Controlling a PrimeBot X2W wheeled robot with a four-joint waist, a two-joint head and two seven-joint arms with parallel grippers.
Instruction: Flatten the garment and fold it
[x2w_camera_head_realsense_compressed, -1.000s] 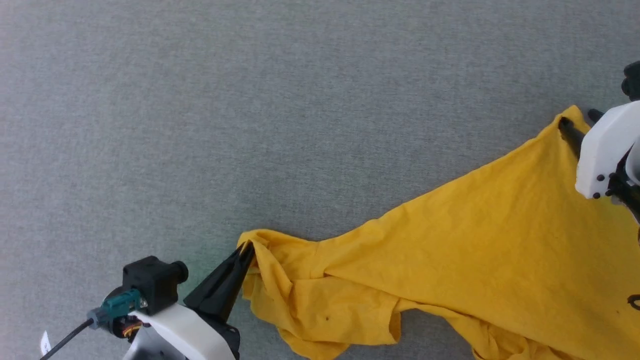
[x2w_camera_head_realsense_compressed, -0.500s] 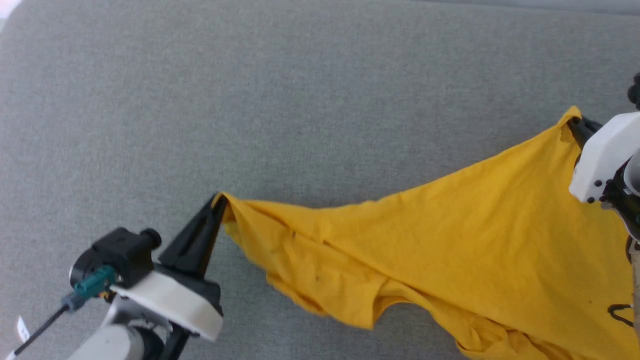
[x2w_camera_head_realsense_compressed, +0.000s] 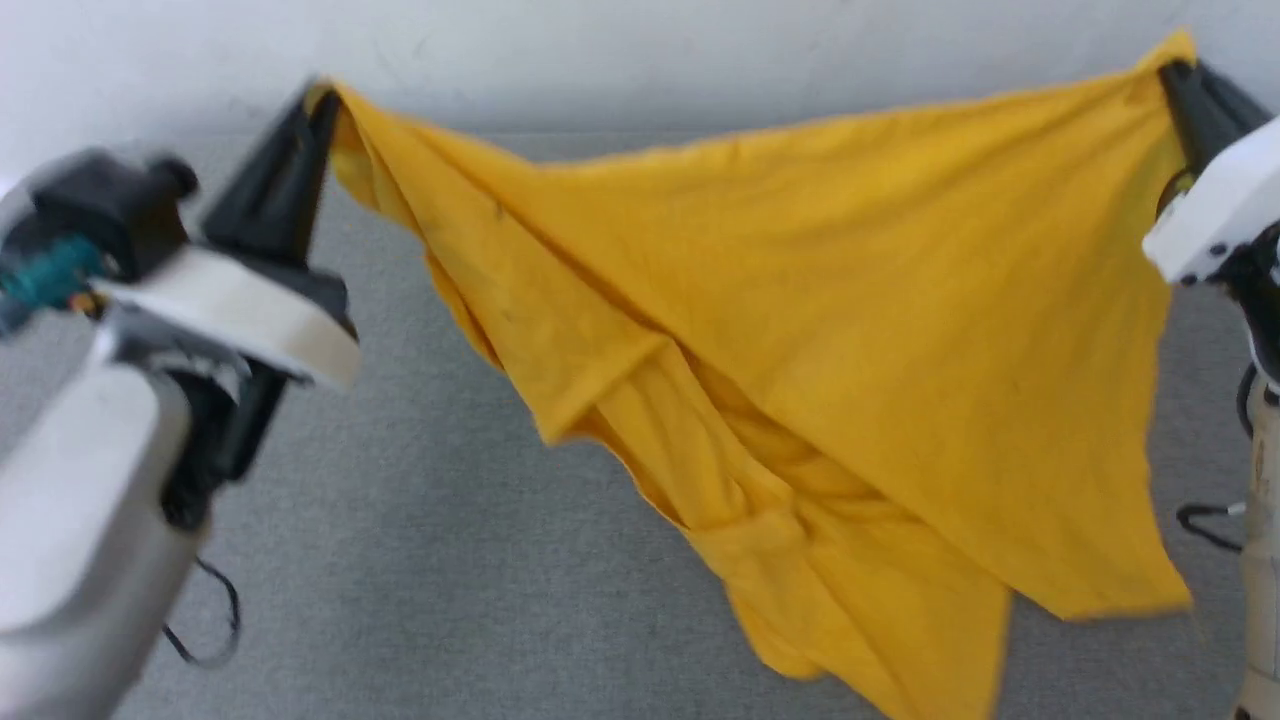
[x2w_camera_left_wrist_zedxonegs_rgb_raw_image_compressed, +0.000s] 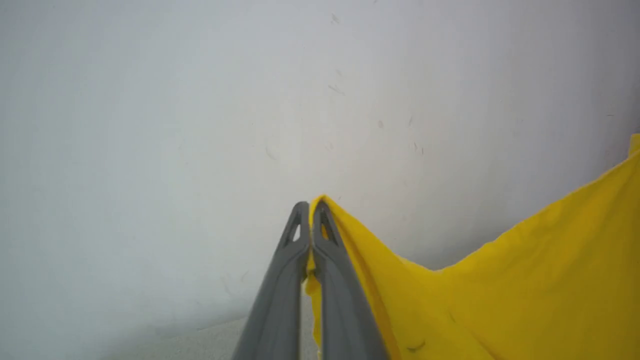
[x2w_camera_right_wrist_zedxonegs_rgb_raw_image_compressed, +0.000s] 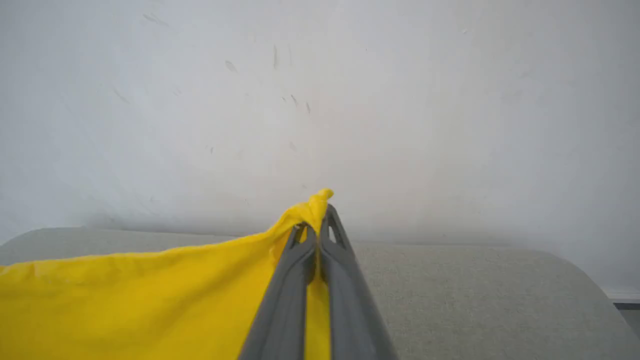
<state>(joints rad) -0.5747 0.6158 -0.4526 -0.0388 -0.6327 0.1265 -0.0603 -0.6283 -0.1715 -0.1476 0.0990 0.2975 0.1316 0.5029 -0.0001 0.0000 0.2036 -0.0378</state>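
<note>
My left gripper (x2w_camera_head_realsense_compressed: 320, 105) pinched tight on one corner of the garment (x2w_camera_head_realsense_compressed: 820, 300) | my right gripper (x2w_camera_head_realsense_compressed: 1178, 78) pinched tight on another corner | garment stretched between them, sagging over the grey surface (x2w_camera_head_realsense_compressed: 450, 580)

Bare lab-like test room: scuffed white wall (x2w_camera_right_wrist_zedxonegs_rgb_raw_image_compressed: 320, 100) behind a grey fabric-covered surface (x2w_camera_right_wrist_zedxonegs_rgb_raw_image_compressed: 475, 280)

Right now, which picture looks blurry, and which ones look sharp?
Head view: smeared, the garment and left claw look soft. Left wrist view: crisp, soft shadow on the wall. Right wrist view: crisp right claw, even light.
</note>
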